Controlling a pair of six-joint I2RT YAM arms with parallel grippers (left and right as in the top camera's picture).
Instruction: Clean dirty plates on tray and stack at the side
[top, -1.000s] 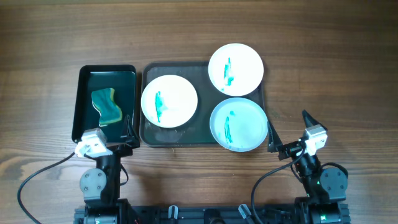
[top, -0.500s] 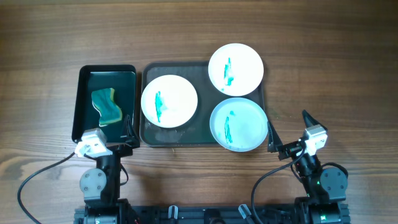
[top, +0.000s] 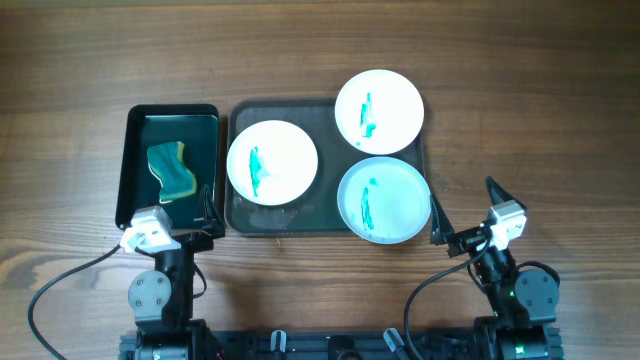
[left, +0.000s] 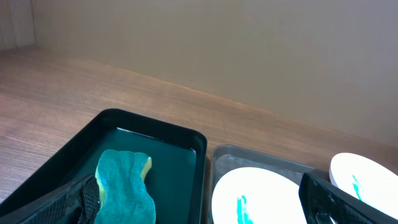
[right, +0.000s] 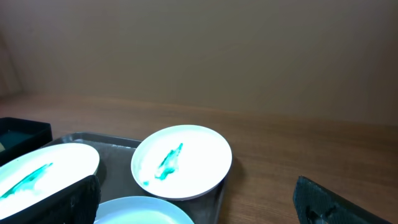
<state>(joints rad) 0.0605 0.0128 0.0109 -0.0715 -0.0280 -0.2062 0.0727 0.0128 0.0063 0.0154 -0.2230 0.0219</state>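
Three plates smeared with teal lie on the dark grey tray (top: 312, 215): a white one (top: 272, 162) at the left, a white one (top: 379, 110) at the back right overhanging the rim, and a pale blue one (top: 384, 199) at the front right. A teal and yellow sponge (top: 172, 169) rests in a black bin (top: 136, 130) left of the tray. My left gripper (top: 185, 212) stands open at the bin's near edge, empty. My right gripper (top: 465, 208) stands open near the tray's front right corner, empty. In the left wrist view the sponge (left: 124, 186) lies between my fingers' line of sight.
The wooden table (top: 540, 120) spreads around the tray and bin. A black cable (top: 60, 278) loops on the table at the front left. The arm bases sit along the near edge.
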